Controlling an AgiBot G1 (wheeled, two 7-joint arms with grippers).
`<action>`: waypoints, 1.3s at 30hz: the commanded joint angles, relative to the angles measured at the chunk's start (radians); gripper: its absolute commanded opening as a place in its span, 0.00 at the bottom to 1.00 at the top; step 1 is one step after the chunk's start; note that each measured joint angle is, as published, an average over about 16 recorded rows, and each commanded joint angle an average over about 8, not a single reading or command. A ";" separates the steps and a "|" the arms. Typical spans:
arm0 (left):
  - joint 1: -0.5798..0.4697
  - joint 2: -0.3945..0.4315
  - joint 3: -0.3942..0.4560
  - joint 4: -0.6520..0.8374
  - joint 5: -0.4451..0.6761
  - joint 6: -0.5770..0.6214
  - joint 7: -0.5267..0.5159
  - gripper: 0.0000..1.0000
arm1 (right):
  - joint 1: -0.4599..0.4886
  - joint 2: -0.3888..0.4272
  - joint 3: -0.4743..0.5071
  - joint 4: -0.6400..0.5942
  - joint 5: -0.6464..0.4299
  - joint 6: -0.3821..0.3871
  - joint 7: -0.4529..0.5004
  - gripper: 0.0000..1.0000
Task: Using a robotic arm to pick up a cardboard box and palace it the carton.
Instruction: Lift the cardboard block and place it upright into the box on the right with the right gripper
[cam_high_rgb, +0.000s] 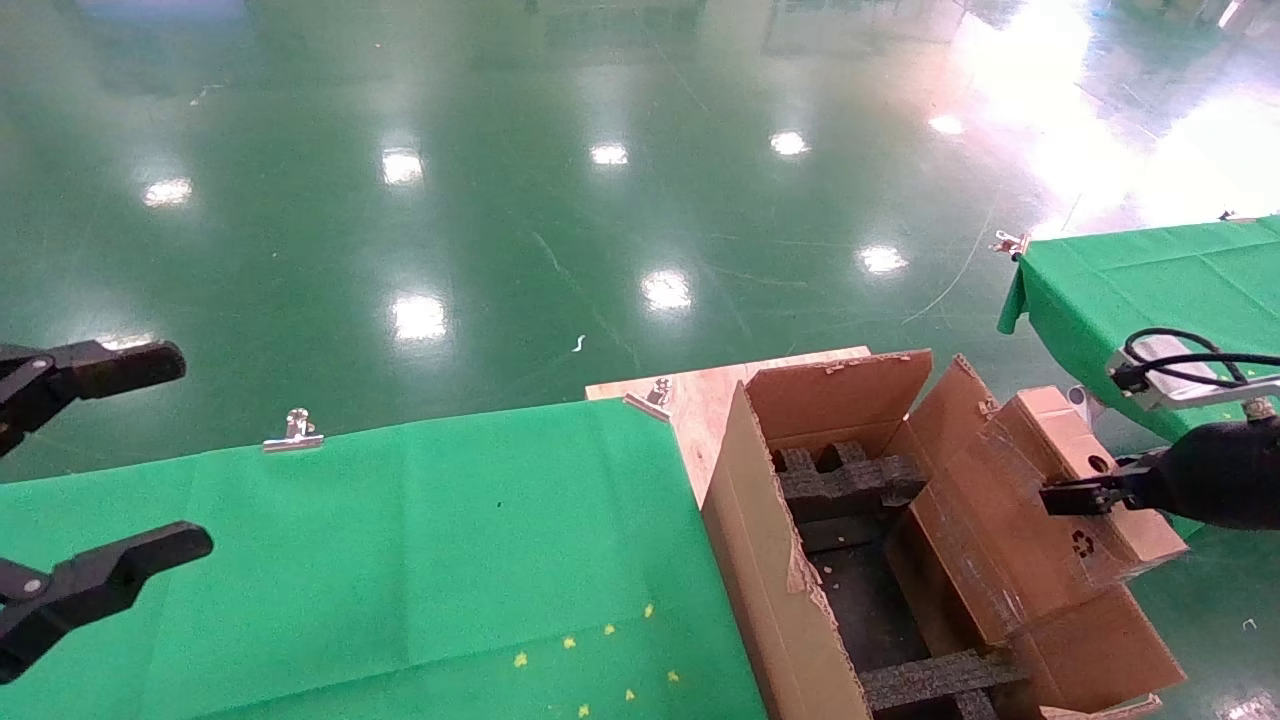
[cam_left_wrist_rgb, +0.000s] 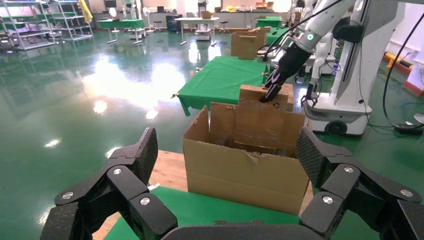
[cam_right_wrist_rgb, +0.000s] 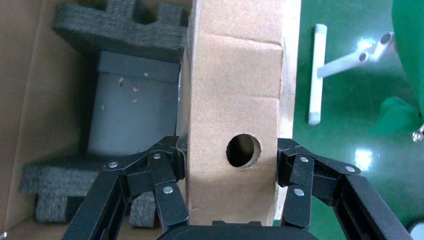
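My right gripper (cam_high_rgb: 1090, 490) is shut on the small brown cardboard box (cam_high_rgb: 1060, 440), one finger on each side of it just below its round hole (cam_right_wrist_rgb: 243, 150). The box stands upright at the right side of the large open carton (cam_high_rgb: 770, 560), its lower end still above the black foam inserts (cam_high_rgb: 850, 480). In the left wrist view the white robotic arm (cam_left_wrist_rgb: 320, 25) reaches down to the box (cam_left_wrist_rgb: 265, 95) above the carton (cam_left_wrist_rgb: 245, 175). My left gripper (cam_high_rgb: 160, 455) is open and empty, well off to the left over the green-covered table.
The carton stands on a wooden board (cam_high_rgb: 700, 400) beside the green table cloth (cam_high_rgb: 400, 550), which is held by metal clips (cam_high_rgb: 295, 430). A second green-covered table (cam_high_rgb: 1130, 280) stands at the right. A shiny green floor lies beyond.
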 joint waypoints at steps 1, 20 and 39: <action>0.000 0.000 0.000 0.000 0.000 0.000 0.000 1.00 | 0.000 -0.009 -0.001 -0.007 -0.011 0.000 0.027 0.00; 0.000 0.000 0.000 0.000 0.000 0.000 0.000 1.00 | -0.059 -0.127 -0.057 0.009 -0.211 0.021 0.292 0.00; 0.000 0.000 0.000 0.000 0.000 0.000 0.000 1.00 | -0.152 -0.229 -0.106 -0.045 -0.323 0.121 0.399 0.00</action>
